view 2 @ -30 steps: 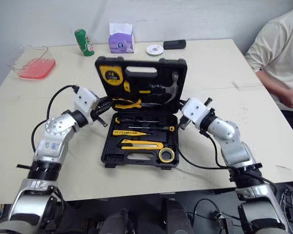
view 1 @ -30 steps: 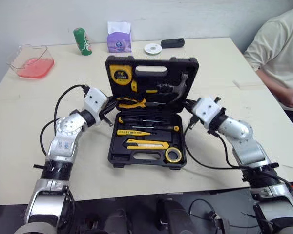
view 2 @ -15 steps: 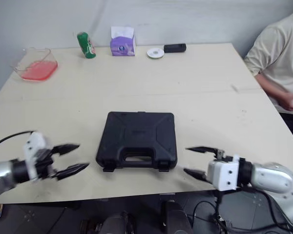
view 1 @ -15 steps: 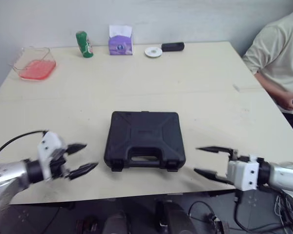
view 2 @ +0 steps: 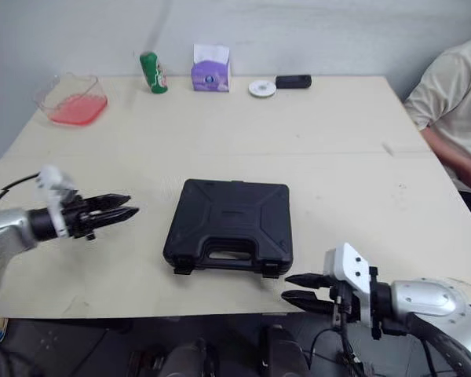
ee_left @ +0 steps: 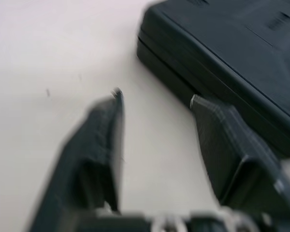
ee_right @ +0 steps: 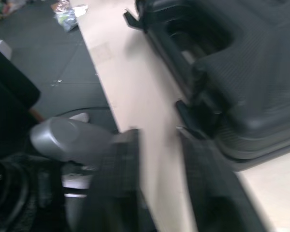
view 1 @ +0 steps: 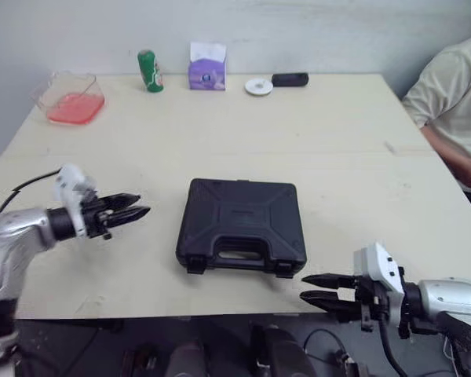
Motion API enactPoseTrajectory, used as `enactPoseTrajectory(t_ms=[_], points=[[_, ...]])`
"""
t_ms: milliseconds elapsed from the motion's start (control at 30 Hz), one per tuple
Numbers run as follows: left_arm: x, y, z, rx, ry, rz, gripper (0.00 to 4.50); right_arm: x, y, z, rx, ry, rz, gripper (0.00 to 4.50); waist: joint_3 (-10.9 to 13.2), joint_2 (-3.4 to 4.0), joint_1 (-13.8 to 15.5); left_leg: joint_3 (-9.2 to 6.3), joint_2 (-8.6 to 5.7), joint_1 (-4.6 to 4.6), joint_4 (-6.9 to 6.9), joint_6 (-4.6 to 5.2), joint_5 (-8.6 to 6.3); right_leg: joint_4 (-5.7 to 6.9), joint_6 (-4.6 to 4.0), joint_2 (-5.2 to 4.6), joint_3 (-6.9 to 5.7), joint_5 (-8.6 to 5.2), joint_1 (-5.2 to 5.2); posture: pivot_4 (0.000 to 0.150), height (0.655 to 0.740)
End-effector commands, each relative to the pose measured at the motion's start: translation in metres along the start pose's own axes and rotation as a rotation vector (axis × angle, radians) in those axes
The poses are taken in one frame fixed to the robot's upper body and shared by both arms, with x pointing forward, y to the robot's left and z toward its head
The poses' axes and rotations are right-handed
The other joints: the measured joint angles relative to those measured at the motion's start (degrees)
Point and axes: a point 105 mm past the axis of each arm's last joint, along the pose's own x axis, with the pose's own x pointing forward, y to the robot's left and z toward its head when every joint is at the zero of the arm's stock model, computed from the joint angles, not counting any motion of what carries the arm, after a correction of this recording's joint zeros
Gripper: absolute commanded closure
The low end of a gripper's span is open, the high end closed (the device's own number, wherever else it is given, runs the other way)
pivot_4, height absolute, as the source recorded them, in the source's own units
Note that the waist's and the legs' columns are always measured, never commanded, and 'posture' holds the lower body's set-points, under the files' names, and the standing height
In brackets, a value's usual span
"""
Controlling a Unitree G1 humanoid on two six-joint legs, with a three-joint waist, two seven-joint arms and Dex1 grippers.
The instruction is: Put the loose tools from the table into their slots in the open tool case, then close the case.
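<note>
Saw one closed black plastic tool case [view 1: 242, 222] lying flat mid-table on the beige table [view 1: 337, 141]. Counted two grippers: left gripper [view 1: 142, 204] well left of the case, right gripper [view 1: 304, 287] near its front right corner, each parted slightly and empty. Noted along the far edge one clear red-filled tub [view 1: 71, 98], one green can [view 1: 149, 71], one purple tissue box [view 1: 207, 71], one white tape roll [view 1: 258, 86].
</note>
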Motion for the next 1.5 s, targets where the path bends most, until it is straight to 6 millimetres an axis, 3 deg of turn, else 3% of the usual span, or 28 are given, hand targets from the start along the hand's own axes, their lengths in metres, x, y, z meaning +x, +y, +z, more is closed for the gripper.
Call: enactPoseTrajectory(t_ms=[33,200,333,467,667,833,967,1133,1233,1300,1500], points=[[0.033,0.022,0.004,0.058,0.061,0.083,4.31,0.010,-0.008,-0.008,0.017,0.021,-0.047,4.50,0.0,-0.13,0.0,0.02,-0.03,-0.10,0.03,0.03,0.02,0.00,0.06,-0.01,-0.01,0.04,-0.09,0.150,0.7400],[0.090,0.014,0.029,0.142,0.048,0.005,4.45,0.022,-0.023,-0.007,-0.006,0.000,-0.131,4.50,-0.1,-0.37,0.1,0.22,-0.04,-0.53,0.22,0.05,0.04,0.03,0.13,0.08,0.03,0.03,-0.52,0.150,0.7400],[0.109,0.011,0.034,0.174,0.043,-0.035,4.45,0.024,-0.028,0.002,0.003,-0.043,-0.169,4.50,0.0,-0.37,-0.3,0.30,-0.14,-0.96,0.53,0.02,0.05,0.18,0.17,0.24,-0.20,0.07,-0.95,0.150,0.7400],[0.126,-0.009,0.036,0.227,0.056,-0.156,4.45,0.019,-0.038,0.004,-0.005,-0.049,-0.228,4.50,0.0,-0.37,-0.1,0.27,-0.07,-1.01,0.74,-0.04,0.07,0.30,0.13,0.29,-0.37,0.09,-0.95,0.150,0.7400],[0.112,-0.021,0.021,0.261,0.081,-0.300,4.45,0.001,-0.060,0.002,-0.004,-0.016,-0.309,4.50,0.0,-0.36,-0.1,0.18,-0.03,-1.04,0.83,0.05,0.02,0.33,0.17,0.52,-0.35,0.11,-0.93,0.150,0.7400],[0.098,-0.026,0.015,0.250,0.070,-0.317,4.45,-0.011,-0.055,0.000,0.031,0.013,-0.243,4.50,0.0,-0.36,-0.1,0.15,0.10,-1.04,0.85,0.07,0.01,0.33,0.18,0.53,0.04,0.12,-0.93,0.150,0.7400],[0.087,-0.035,0.021,0.260,0.052,-0.351,4.45,-0.021,-0.053,-0.005,0.071,0.043,-0.231,4.50,0.0,-0.36,-0.1,0.12,0.17,-1.05,0.84,0.07,0.01,0.32,0.17,0.58,0.13,0.11,-0.93,0.150,0.7400],[0.074,-0.041,0.057,0.332,0.018,-0.379,4.45,-0.040,-0.053,-0.018,0.108,0.090,-0.294,4.50,0.0,-0.36,0.4,0.11,0.11,-1.04,0.88,0.07,0.01,0.37,0.17,0.59,0.20,0.11,-0.91,0.150,0.7400],[0.079,-0.070,0.094,0.336,-0.040,-0.501,4.45,-0.048,-0.056,-0.021,0.119,0.095,-0.354,4.50,0.0,-0.36,1.0,0.11,0.05,-1.06,0.94,0.08,0.01,0.37,0.22,0.67,0.22,0.14,-0.91,0.150,0.7400],[0.091,-0.096,0.105,0.373,-0.067,-0.575,4.45,-0.049,-0.058,-0.018,0.119,0.082,-0.373,4.50,-0.1,-0.34,1.3,0.10,0.04,-1.06,0.95,0.08,0.01,0.37,0.23,0.68,0.24,0.14,-0.88,0.150,0.7400],[0.137,-0.170,0.101,0.410,-0.085,-0.758,4.45,-0.047,-0.062,-0.008,0.106,0.036,-0.414,4.50,-0.1,-0.27,1.1,0.15,-0.06,-1.04,0.98,0.12,0.01,0.33,0.33,0.74,0.38,0.20,-0.83,0.150,0.7400]])
